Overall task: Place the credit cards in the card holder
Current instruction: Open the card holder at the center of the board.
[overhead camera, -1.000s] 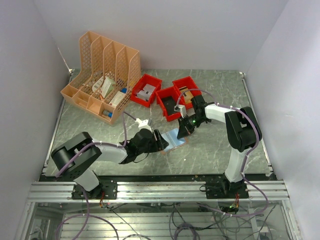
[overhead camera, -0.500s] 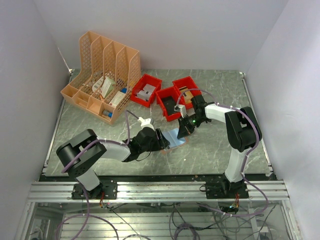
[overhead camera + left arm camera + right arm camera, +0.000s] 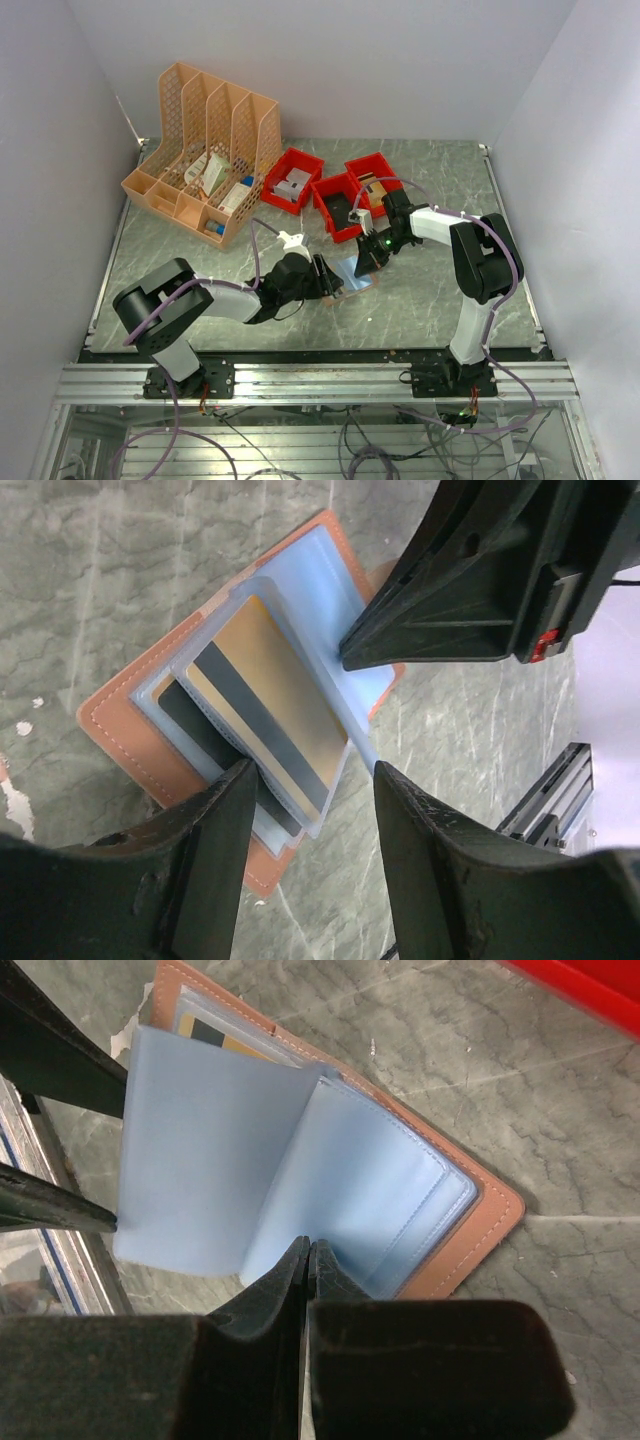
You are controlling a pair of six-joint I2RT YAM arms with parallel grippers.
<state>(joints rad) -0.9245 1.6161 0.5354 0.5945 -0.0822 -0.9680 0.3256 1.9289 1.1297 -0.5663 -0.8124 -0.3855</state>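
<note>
The card holder [image 3: 357,273] lies open on the table, salmon-brown outside [image 3: 120,730] with pale blue sleeves inside [image 3: 380,1190]. A gold card with a black stripe [image 3: 265,695] sits in a clear sleeve, over a dark card [image 3: 190,715]. My left gripper [image 3: 328,278] is open and empty, its jaws either side of the holder's near corner [image 3: 313,780]. My right gripper [image 3: 366,262] is shut, its tips [image 3: 308,1245] pressing on the blue lining beside a raised blue leaf [image 3: 210,1170]. It also shows in the left wrist view [image 3: 350,655].
Three red bins [image 3: 293,180] [image 3: 340,205] [image 3: 375,175] stand behind the holder, with small items inside. An orange lattice file rack [image 3: 205,140] is at the back left. A metal rail [image 3: 320,380] runs along the near edge.
My left gripper has moved a little to the right, closer over the holder. Less of the blue leaf shows from above. The right arm has hardly moved.
</note>
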